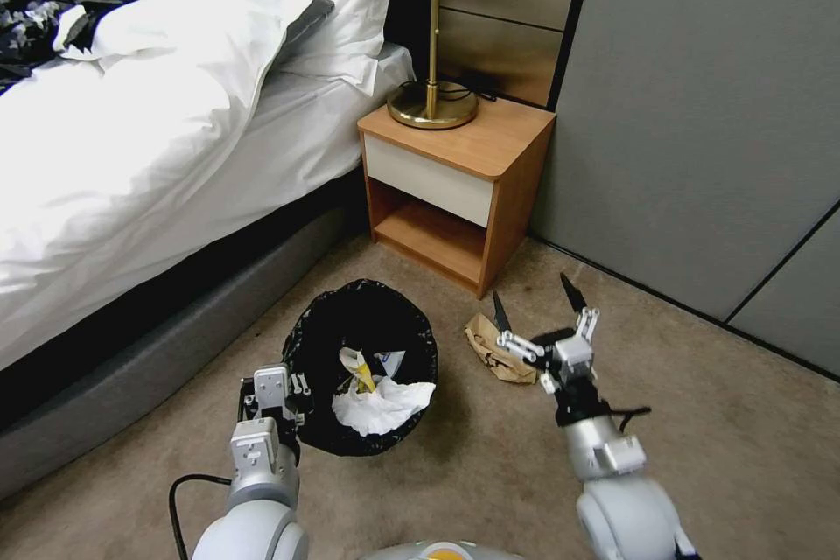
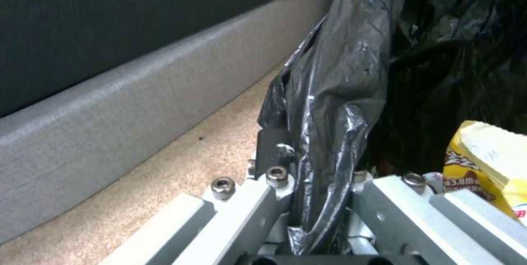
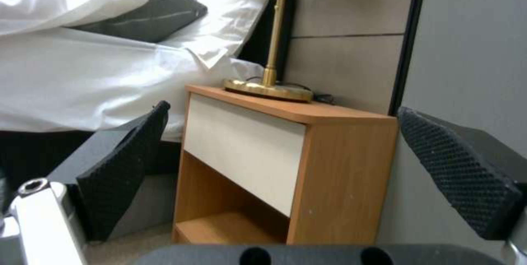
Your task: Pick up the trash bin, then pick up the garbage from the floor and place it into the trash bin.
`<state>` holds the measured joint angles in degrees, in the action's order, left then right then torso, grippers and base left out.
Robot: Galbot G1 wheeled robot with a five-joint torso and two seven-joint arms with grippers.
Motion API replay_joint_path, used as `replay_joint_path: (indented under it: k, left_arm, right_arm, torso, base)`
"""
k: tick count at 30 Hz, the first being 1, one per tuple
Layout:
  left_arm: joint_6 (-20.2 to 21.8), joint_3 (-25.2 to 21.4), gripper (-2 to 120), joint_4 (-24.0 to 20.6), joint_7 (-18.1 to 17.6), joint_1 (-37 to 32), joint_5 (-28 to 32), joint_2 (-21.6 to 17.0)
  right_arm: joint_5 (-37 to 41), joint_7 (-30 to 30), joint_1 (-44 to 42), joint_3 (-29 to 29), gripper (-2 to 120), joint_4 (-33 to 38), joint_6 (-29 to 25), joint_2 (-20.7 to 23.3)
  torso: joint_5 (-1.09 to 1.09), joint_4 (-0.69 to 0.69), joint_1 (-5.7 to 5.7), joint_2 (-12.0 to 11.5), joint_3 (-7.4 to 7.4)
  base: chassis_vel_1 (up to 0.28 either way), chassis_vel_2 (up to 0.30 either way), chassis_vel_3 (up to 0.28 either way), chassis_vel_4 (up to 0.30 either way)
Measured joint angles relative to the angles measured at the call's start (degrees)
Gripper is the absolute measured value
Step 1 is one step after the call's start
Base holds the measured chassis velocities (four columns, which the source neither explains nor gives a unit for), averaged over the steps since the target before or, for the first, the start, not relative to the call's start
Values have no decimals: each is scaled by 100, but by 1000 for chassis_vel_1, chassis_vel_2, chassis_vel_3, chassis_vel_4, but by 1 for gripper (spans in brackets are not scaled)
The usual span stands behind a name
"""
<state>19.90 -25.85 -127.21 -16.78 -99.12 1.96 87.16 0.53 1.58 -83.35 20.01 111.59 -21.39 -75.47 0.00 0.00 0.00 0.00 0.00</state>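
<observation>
The trash bin (image 1: 363, 328), lined with a crinkly black bag, is on the carpet between the bed and the nightstand. Inside it lie white tissue (image 1: 382, 407) and a yellow wrapper (image 1: 357, 366). My left gripper (image 1: 293, 391) is at the bin's near left rim. In the left wrist view the left gripper (image 2: 318, 199) is shut on the liner-covered rim (image 2: 335, 104), with the yellow wrapper (image 2: 488, 158) beside it. A piece of garbage, crumpled brown paper (image 1: 492, 348), lies right of the bin. My right gripper (image 1: 535, 297) hovers open high above it, and between its pads (image 3: 123, 166) there is nothing.
A wooden nightstand (image 1: 455, 184) with a brass lamp (image 1: 433, 101) stands just beyond the paper. The bed (image 1: 131, 157) and its grey base (image 2: 110, 117) run along the left. A grey wall panel (image 1: 700, 105) closes the right side. A black cable (image 1: 175, 499) lies by my left arm.
</observation>
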Motion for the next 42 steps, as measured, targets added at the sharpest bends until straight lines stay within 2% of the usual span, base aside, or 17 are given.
replay_joint_path:
  k: [4, 6, 14, 17, 21, 30, 35, 37, 42]
  left_arm:
    - [1, 0, 0, -10, 0, -12, -12, 5]
    - [2, -2, 0, -19, 0, -24, -36, 18]
    - [39, -40, 0, -20, 0, -1, -40, -64]
    - [49, -89, 0, -21, 0, 14, -18, -140]
    - [64, -104, 0, -20, 2, 39, -2, -169]
    - [77, -114, 0, -32, 5, 31, 4, -184]
    - [77, -110, 0, -32, 5, 22, 3, -180]
    - [77, -97, 0, -32, 7, 4, -12, -177]
    - [75, -89, 0, -32, 5, -14, -29, -176]
  right_arm:
    - [130, 0, 206, -66, 100, -79, 246, 68]
    - [450, -14, 511, -276, 100, -270, 752, 215]
    - [1129, -79, 928, -577, 100, -660, 1534, 459]
    - [1538, -165, 1165, -669, 100, -921, 2107, 596]
    - [1724, -286, 1388, -711, 100, -1247, 2540, 676]
    - [1627, -719, 1754, -752, 100, -1997, 3039, 793]
    - [1569, -782, 1898, -768, 100, -2414, 3135, 790]
    - [1565, -902, 2066, -772, 100, -2810, 3276, 757]
    - [1560, -989, 2172, -792, 100, -3066, 3359, 687]
  torso:
    - [0, 1, 0, 0, 0]
    - [0, 1, 0, 0, 0]
    - [0, 0, 0, 0, 0]
    - [0, 1, 0, 0, 0]
    - [0, 0, 0, 0, 0]
    - [0, 0, 0, 0, 0]
    - [0, 0, 0, 0, 0]
    - [0, 0, 0, 0, 0]
    - [0, 0, 0, 0, 0]
  base:
    - [0, 0, 0, 0]
    - [0, 0, 0, 0]
    - [0, 0, 0, 0]
    - [0, 0, 0, 0]
    - [0, 0, 0, 0]
    - [0, 0, 0, 0]
    - [0, 0, 0, 0]
    - [0, 0, 0, 0]
    - [0, 0, 0, 0]
